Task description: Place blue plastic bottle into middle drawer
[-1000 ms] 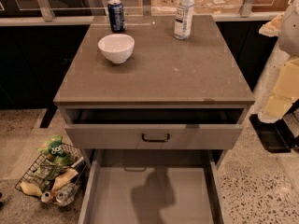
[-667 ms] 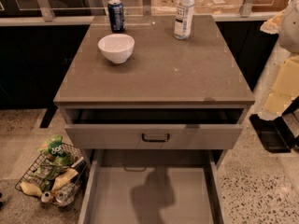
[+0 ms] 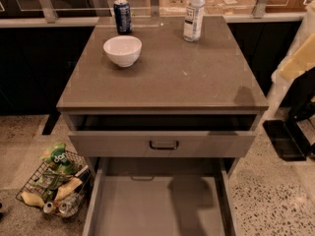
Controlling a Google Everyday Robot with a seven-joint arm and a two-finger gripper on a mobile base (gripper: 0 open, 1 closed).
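Fingers cannot be told apart or together: the gripper lies outside the view, and only the pale arm (image 3: 301, 58) shows at the right edge, beside the cabinet. The blue plastic bottle (image 3: 194, 13) stands upright at the back of the cabinet top (image 3: 167, 77), well apart from the drink can (image 3: 122, 16) and white bowl (image 3: 122, 50). Below, the middle drawer (image 3: 133, 210) stands pulled out, under the drawer front (image 3: 98, 144) with its black handle.
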